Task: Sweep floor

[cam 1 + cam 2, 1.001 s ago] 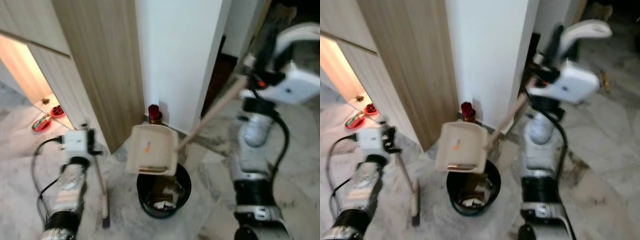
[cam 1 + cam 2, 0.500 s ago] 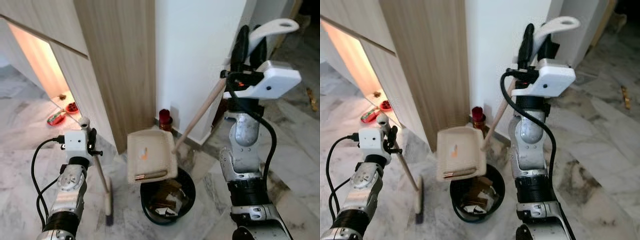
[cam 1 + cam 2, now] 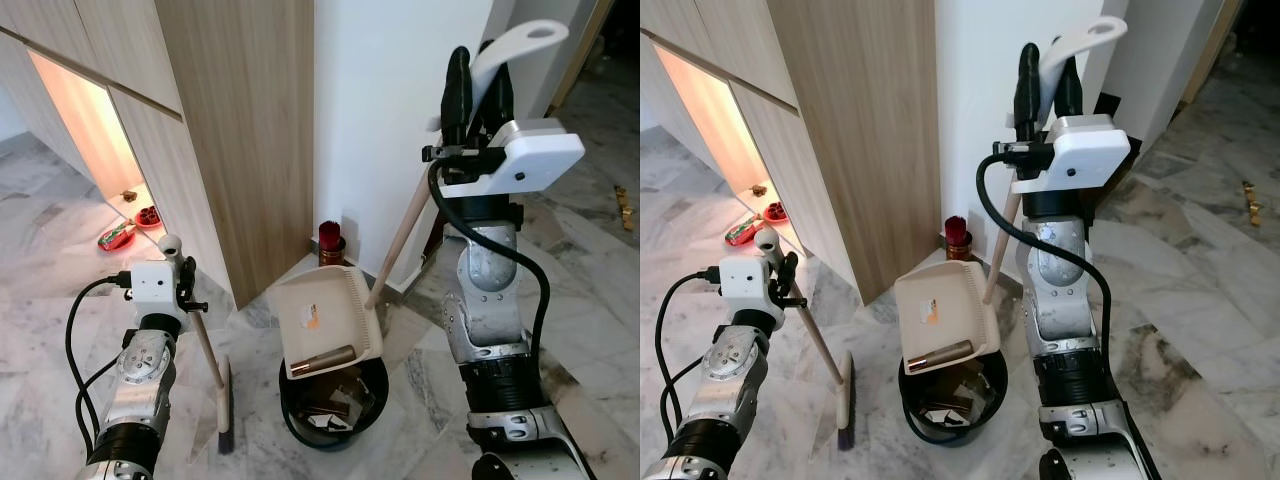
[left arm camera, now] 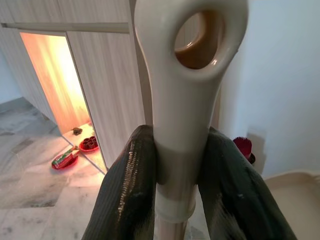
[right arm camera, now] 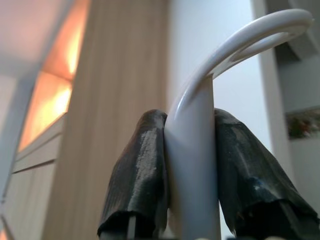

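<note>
Broom (image 3: pixel 208 370) stands tilted on the marble floor (image 3: pixel 590 300) at the robot's left, bristle head (image 3: pixel 226 410) down on the tiles just beside the black bin (image 3: pixel 330 405). Left gripper (image 4: pixel 176 165) is pinched on the broom's cream handle top, both black fingers (image 4: pixel 127 195) pressed against it right under the hanging hole. Right gripper (image 5: pixel 192 165) is clamped on the white handle of the dustpan (image 3: pixel 325 320), fingers (image 5: pixel 137 180) squeezing the handle below its hooked end. Dustpan's long wooden pole (image 3: pixel 395 240) slopes down from the raised right gripper to the cream pan, which hangs tipped over the bin's rim, its open edge toward the bin. Bin holds paper and wrapper scraps. A brown cylindrical item (image 3: pixel 322 361) lies at the pan's low edge, and an orange speck sits higher on the pan. Red brush-like object (image 3: pixel 329 242) stands on the floor at the foot of the white wall (image 3: pixel 390 90), behind the pan. Wooden cabinet (image 3: pixel 230 110) is left of the wall. Red dishes (image 3: pixel 128 225) lie on the floor in the lit gap by the cabinet.
</note>
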You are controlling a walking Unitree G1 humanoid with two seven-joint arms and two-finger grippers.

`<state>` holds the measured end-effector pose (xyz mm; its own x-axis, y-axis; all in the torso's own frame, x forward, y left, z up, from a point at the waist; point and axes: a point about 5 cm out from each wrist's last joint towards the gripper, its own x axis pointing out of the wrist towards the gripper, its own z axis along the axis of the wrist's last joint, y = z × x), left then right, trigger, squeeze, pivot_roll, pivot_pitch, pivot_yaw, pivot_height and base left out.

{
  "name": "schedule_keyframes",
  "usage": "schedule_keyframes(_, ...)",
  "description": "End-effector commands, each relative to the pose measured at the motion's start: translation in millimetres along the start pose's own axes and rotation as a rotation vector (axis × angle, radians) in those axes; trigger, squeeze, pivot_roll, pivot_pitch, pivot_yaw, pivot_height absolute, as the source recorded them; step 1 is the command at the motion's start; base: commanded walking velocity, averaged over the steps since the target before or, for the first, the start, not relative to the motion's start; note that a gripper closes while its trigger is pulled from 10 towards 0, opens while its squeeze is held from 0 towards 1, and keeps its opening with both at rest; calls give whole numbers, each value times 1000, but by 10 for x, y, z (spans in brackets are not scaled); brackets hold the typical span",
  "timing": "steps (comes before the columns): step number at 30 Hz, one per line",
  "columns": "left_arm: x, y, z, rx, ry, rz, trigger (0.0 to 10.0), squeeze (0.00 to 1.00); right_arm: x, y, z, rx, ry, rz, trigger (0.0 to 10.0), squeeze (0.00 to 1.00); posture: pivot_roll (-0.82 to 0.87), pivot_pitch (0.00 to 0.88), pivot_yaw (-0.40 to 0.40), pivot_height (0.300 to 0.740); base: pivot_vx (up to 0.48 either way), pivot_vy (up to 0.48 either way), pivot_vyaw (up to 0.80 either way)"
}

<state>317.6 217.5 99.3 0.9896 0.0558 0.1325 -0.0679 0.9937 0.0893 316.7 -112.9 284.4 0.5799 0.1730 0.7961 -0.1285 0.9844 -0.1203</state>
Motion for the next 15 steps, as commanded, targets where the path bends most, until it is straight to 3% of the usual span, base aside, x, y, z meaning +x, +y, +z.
schedule_keyframes(1, 51, -3, 121, 8, -63, -10, 10000, 0, 95, 64, 227, -24, -128, 65, 10000, 0, 134, 0, 10, 740, 0, 0, 0)
schedule_keyframes(5, 56, -3, 123, 6, -62, -11, 10000, 0, 91, 226, 280, -31, -146, 212, 10000, 0, 129, 0, 11, 740, 0, 0, 0)
schedule_keyframes(15, 59, 0, 129, 3, -65, -6, 10000, 0, 69, 343, 342, 11, -151, 332, 10000, 0, 132, 0, 8, 740, 0, 0, 0)
